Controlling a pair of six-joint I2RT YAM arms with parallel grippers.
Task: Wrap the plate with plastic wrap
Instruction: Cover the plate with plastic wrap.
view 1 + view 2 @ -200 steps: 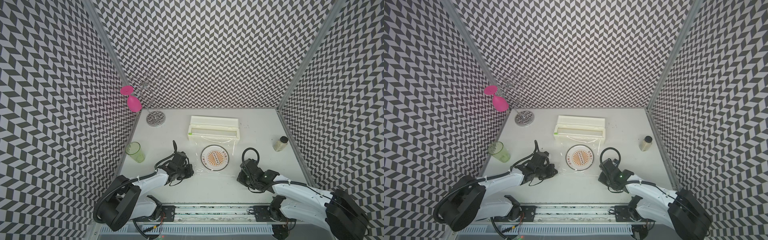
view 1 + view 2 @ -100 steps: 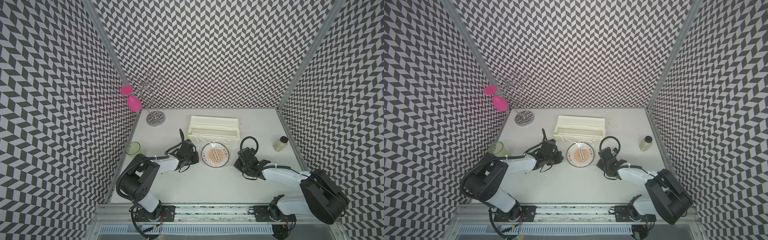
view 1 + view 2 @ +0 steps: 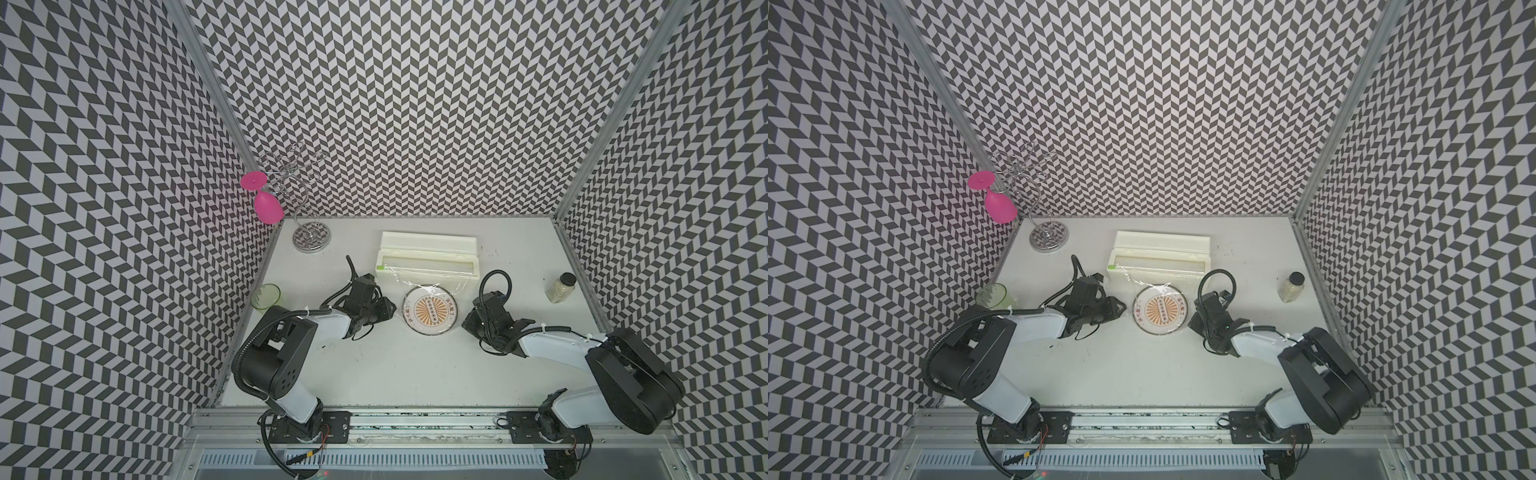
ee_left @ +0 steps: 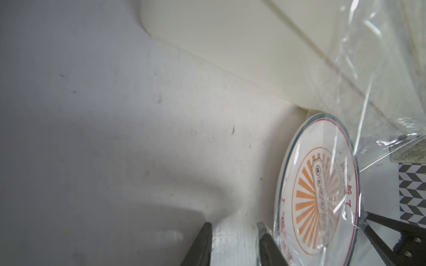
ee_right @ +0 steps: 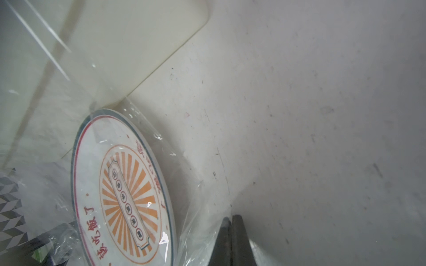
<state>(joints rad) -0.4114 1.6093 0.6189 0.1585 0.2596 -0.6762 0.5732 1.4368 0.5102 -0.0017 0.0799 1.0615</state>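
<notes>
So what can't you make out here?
Right wrist view: jaws of the right gripper are shut beside the plastic wrap; the bottom edge cuts them off, hiding any pinched film.
In both top views the plastic wrap is too clear to trace around the plate.
In a top view the jar is too small to show contents.
In a top view the green cup is partly behind the left arm.

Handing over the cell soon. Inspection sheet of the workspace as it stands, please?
Surface: white table, small marks.
Job's things: plate flat; plastic wrap drapes over it from the dispenser box.
Clutter: wire rack with pink glass, green cup, jar.
Grippers: left gripper open beside plate; right gripper shut, wrap at its tips.
Cables: black loops at both wrists, off the plate.
Surroundings: chevron walls.
</notes>
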